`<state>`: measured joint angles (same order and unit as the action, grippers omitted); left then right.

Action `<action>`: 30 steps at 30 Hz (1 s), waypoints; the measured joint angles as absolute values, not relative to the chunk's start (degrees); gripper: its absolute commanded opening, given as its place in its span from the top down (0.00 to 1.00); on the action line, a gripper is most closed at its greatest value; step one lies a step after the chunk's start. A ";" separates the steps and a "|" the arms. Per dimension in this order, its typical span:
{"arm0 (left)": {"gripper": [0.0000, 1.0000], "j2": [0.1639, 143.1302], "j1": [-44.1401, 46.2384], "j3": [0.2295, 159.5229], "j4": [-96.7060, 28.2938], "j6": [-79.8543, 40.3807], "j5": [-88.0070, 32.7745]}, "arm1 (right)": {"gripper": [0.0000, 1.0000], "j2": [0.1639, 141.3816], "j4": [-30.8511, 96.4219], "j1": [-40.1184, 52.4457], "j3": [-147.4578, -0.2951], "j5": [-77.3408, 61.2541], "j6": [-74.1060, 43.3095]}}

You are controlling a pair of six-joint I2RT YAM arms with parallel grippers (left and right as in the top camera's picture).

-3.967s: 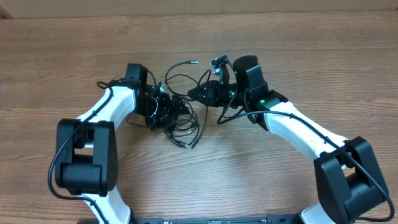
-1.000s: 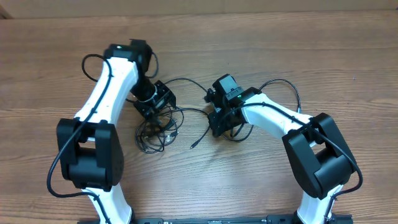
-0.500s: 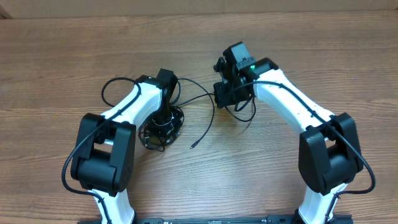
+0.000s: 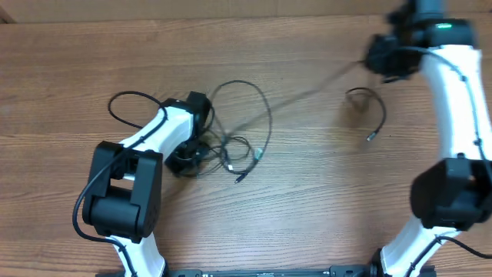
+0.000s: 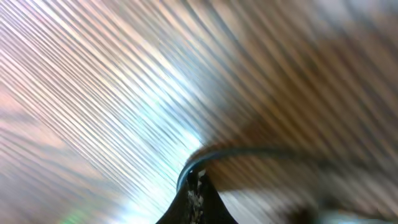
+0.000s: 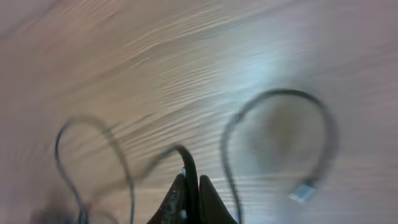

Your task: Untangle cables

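**Right fingers** (image 6: pixel 184 199) are pressed together on the taut cord (image 6: pixel 180 153), which leaves their tips. Its free tail curls in a loop just beside them and ends in a whitish plug (image 6: pixel 304 193).

**Left fingers** (image 5: pixel 194 198) are likewise closed, low against the table (image 4: pixel 307 208), with the pinned cord (image 5: pixel 261 152) issuing from between them. Whether this is the same cord or the second one cannot be told.

**Overhead view:** the taut cord runs nearly straight from the raised right arm to the tangle (image 4: pixel 223 150) beside the left arm. There, loose cable loops and two plug ends lie on the table.

**Judged hazards:**
- With both ends clamped and little slack left, further pull may cinch a crossing into a knot instead of freeing it.
- It may drag the whole tangle along.
- It may strip the cord from either grasp.
- The dangling plug could snag on a loop.
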<state>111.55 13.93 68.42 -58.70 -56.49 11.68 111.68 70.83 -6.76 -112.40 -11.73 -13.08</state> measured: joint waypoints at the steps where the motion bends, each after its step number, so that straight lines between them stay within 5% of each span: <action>1: 0.96 111.66 13.10 68.38 -58.70 -55.37 13.39 | 0.96 111.57 71.75 -9.06 -112.62 -11.05 -13.65; 8: 0.96 111.68 6.02 68.20 -59.96 -52.47 18.09 | 0.96 111.44 75.92 -19.94 -112.62 -8.93 -15.66; 30: 0.96 111.83 -26.06 74.00 -65.65 -47.94 18.92 | 0.96 111.44 78.87 -30.79 -112.62 11.42 -28.38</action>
